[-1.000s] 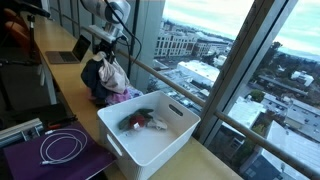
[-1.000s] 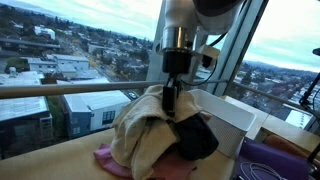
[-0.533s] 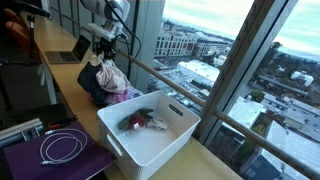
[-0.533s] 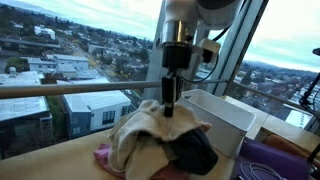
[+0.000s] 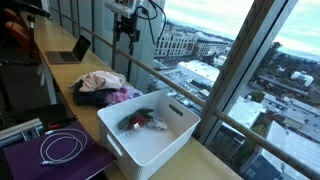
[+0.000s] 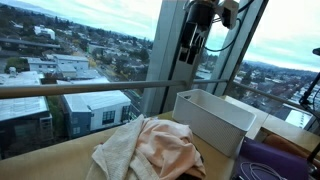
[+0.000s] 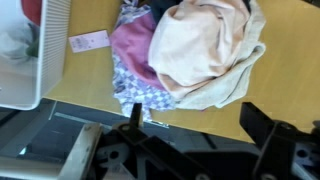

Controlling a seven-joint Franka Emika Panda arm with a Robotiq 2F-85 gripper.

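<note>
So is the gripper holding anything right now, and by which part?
Nothing is held. The black two-finger gripper hangs open and empty, well above the cream fabric garment lying on top of the heap of clothes.

You are working in an office high up in a tower. Just behind the gripper (image 5: pixel 127 33), floor-to-ceiling windows (image 5: pixel 235 70) in grey frames look out over city rooftops (image 6: pixel 60 70) far below it, and a handrail (image 6: pixel 80 90) runs along the glass lower than the gripper. Beneath the gripper, a long wooden counter (image 5: pixel 60 78) follows the window line like a shared desk. Along that counter to one side of the gripper, an open laptop (image 5: pixel 68 52) stands. Well apart from the gripper toward the counter's opposite end, a coiled white cable (image 5: pixel 62 147) lies on a purple mat (image 5: pixel 30 160), the ordinary clutter of a workplace.
</note>
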